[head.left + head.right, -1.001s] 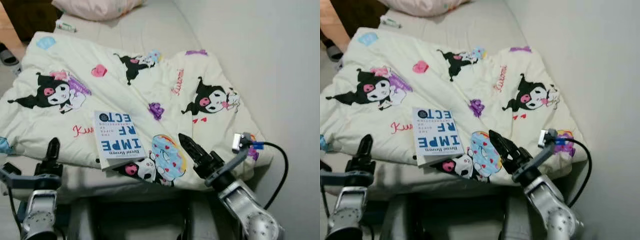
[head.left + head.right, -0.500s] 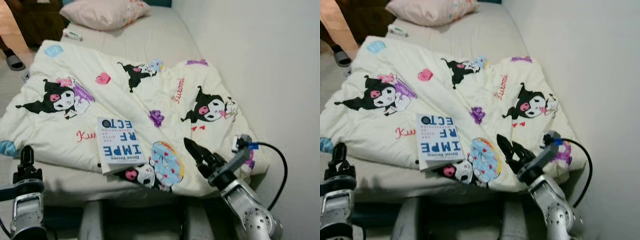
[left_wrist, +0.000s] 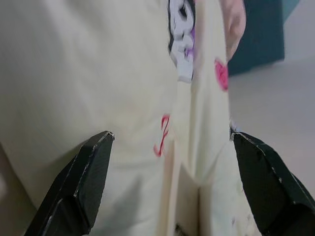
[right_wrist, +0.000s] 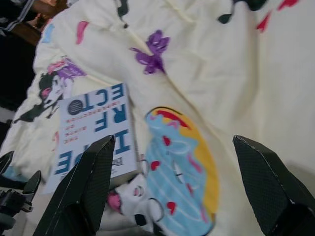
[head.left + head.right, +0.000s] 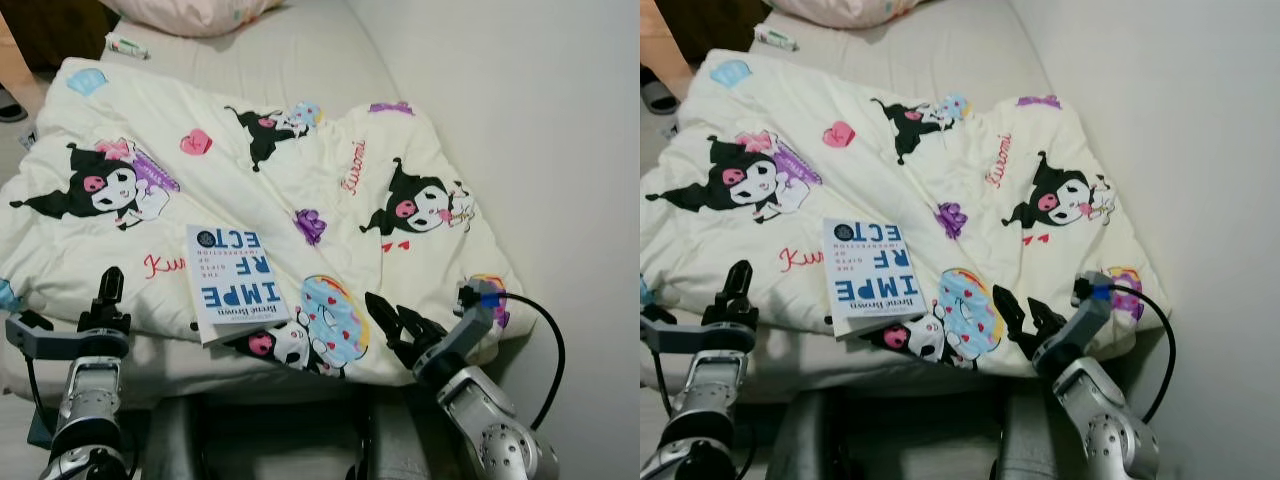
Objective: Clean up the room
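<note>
Nearest the robot, at the foot edge of the bed, both arms are raised. The right end effector hovers over the foot edge of the quilt, toward the wall-side corner, its fingers spread wide and gripping nothing; they frame the blue doughnut print and part of the book, which suggests it is lined up to reach for one of them. The left end effector sits just short of the same foot edge toward the open side of the bed, likewise released and empty, aimed at the hanging quilt.

The book lies face up on the quilt just beside the foot edge, between the two end effectors, likely the item to clear away. The quilt is spread rumpled over most of the bed, its folds suggesting it wants straightening. Farther on, a small tube rests on the bare mattress, and a pink pillow lies at the head end.
</note>
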`<state>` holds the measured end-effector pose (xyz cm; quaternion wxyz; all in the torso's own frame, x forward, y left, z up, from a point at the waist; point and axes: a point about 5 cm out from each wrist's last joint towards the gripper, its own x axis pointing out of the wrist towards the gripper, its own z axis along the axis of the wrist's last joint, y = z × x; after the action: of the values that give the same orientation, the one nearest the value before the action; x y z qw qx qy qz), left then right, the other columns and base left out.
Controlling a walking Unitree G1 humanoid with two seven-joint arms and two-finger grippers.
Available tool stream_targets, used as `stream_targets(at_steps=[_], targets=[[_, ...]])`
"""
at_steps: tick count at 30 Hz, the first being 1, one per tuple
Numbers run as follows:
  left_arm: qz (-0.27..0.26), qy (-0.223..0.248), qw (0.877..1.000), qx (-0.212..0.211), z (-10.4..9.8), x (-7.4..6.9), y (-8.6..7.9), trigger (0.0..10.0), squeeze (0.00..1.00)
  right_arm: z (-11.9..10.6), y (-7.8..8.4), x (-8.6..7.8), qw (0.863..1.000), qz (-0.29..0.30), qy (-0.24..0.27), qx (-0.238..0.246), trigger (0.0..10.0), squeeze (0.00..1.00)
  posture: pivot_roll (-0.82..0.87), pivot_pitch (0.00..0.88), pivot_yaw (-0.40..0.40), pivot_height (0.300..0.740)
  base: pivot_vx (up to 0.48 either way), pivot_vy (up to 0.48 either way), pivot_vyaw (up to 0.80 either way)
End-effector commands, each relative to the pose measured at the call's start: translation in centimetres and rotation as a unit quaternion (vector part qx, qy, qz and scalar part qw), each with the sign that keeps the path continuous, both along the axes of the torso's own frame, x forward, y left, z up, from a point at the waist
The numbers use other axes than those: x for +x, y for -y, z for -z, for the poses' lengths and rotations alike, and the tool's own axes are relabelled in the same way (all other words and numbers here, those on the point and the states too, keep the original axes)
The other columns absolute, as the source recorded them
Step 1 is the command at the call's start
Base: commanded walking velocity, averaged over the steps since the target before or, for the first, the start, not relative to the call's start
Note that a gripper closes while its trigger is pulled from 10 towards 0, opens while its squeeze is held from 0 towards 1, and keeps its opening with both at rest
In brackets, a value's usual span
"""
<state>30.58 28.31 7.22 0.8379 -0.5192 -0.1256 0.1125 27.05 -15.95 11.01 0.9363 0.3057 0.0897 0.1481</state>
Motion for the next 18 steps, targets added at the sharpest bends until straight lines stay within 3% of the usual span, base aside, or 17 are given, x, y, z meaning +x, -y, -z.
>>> stream_targets(at_steps=[1, 5, 7, 10, 13, 14, 15, 17, 18], targets=[[0.015, -0.022, 1.000, -0.010, 1.5, -0.4, 1.1, 10.0, 0.00, 0.7, 0.7, -0.4, 1.000, 0.016, -0.013, -0.010, 10.0, 0.00, -0.13, 0.259, -0.111, 0.526, 0.000, 0.000, 0.00], [-0.002, -0.037, 0.999, -0.012, 2.2, -1.2, 0.3, 10.0, 0.00, 1.0, 0.7, -0.6, 1.000, 0.015, -0.018, -0.015, 10.0, 0.00, -0.13, 0.264, -0.117, 0.526, 0.000, 0.000, 0.00], [-0.029, -0.060, 0.998, -0.014, 2.9, -2.2, -1.1, 10.0, 0.00, 1.1, 0.6, -0.9, 0.999, 0.016, -0.020, -0.020, 10.0, 0.00, -0.13, 0.273, -0.117, 0.526, 0.000, 0.000, 0.00], [-0.032, -0.063, 0.997, -0.014, 3.0, -2.3, -1.2, 10.0, 0.00, 1.1, 0.6, -0.9, 0.999, 0.016, -0.020, -0.021, 10.0, 0.00, -0.13, 0.273, -0.117, 0.526, 0.000, 0.000, 0.00], [-0.157, -0.140, 0.977, 0.030, 3.4, -5.7, -5.6, 10.0, 0.00, 1.6, 1.1, -2.0, 0.999, 0.022, -0.033, -0.029, 10.0, 0.00, -0.13, 0.330, -0.100, 0.526, 0.000, 0.000, 0.00], [-0.157, -0.140, 0.977, 0.030, 3.4, -5.7, -5.6, 10.0, 0.00, 1.6, 1.1, -2.0, 0.999, 0.022, -0.033, -0.029, 10.0, 0.00, -0.13, 0.330, -0.100, 0.526, 0.000, 0.000, 0.00], [-0.187, -0.149, 0.970, 0.048, 3.1, -6.6, -6.7, 10.0, 0.00, 1.8, 1.4, -2.4, 0.999, 0.025, -0.037, -0.030, 10.0, 0.00, -0.13, 0.334, -0.101, 0.526, 0.000, 0.000, 0.00], [-0.187, -0.149, 0.970, 0.048, 3.1, -6.6, -6.7, 10.0, 0.00, 1.8, 1.4, -2.4, 0.999, 0.025, -0.037, -0.030, 10.0, 0.00, -0.13, 0.334, -0.101, 0.526, 0.000, 0.000, 0.00], [-0.206, -0.152, 0.964, 0.068, 2.6, -7.3, -7.5, 10.0, 0.00, 2.0, 1.7, -2.7, 0.998, 0.029, -0.042, -0.031, 10.0, 0.00, -0.12, 0.353, -0.106, 0.526, 0.000, 0.000, 0.00]])
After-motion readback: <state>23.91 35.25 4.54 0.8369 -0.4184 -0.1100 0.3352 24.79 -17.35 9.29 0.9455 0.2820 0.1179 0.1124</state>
